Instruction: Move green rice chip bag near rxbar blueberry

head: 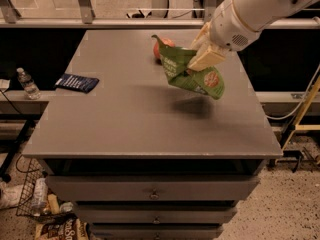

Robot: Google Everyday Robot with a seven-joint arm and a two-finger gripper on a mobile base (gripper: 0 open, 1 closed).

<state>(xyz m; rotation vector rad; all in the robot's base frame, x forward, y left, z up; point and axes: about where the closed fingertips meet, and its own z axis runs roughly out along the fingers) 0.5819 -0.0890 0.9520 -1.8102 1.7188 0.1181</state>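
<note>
While my gripper clamps the green rice chip bag by its upper part, I see the bag hanging clear of the table, just in front of the apple and partly covering it. The rxbar blueberry lies flat, well left of the apple, at the table's edge.
</note>
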